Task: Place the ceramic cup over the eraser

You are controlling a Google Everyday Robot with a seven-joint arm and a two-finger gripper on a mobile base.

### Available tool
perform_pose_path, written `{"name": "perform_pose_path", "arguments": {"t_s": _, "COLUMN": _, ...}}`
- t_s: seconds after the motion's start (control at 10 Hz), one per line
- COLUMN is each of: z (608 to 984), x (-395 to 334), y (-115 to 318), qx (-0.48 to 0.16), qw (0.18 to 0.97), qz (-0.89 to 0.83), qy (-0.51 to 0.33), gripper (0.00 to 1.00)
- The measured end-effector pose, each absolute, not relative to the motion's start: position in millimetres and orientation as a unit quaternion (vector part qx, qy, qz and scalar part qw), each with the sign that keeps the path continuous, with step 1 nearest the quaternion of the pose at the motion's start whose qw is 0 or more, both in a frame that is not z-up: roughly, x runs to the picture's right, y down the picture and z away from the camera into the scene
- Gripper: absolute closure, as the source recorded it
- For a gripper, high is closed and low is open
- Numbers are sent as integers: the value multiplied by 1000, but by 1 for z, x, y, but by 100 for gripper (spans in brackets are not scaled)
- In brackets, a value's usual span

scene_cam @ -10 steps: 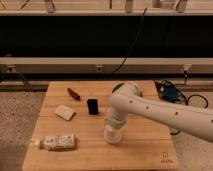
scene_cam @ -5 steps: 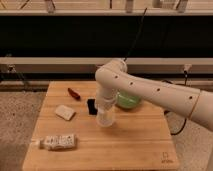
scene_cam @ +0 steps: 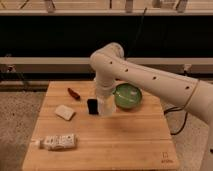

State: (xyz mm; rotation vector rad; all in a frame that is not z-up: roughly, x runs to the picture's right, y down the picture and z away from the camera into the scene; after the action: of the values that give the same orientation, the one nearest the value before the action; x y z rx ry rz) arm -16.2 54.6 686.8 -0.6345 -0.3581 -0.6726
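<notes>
one gripper (scene_cam: 104, 101) clasping ceramic cup (scene_cam: 107, 109), beside eraser (scene_cam: 92, 106)

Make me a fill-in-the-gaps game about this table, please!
The robot's gripper holds the small white ceramic cup between the small black rectangular eraser and the round ____ bowl. The thin stick on the wooden table is ____. The flat rectangular block is ____.
Missing words: green, red, white.

Bent arm (scene_cam: 150, 80), gripper (scene_cam: 105, 101) low beneath, jaws closed.
</notes>
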Motion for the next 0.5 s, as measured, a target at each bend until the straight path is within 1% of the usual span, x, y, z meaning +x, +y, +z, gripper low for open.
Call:
{"name": "perform_pose_path", "arguments": {"t_s": 0.2, "z": 685, "x": -33, "y": 44, "qx": -301, "qw": 877, "qz": -327, "qy": -179, "gripper": 100}}
{"name": "perform_pose_path", "arguments": {"t_s": 0.5, "z": 647, "x": -50, "y": 10, "qx": -300, "qw": 875, "qz": -332, "qy": -185, "gripper": 100}}
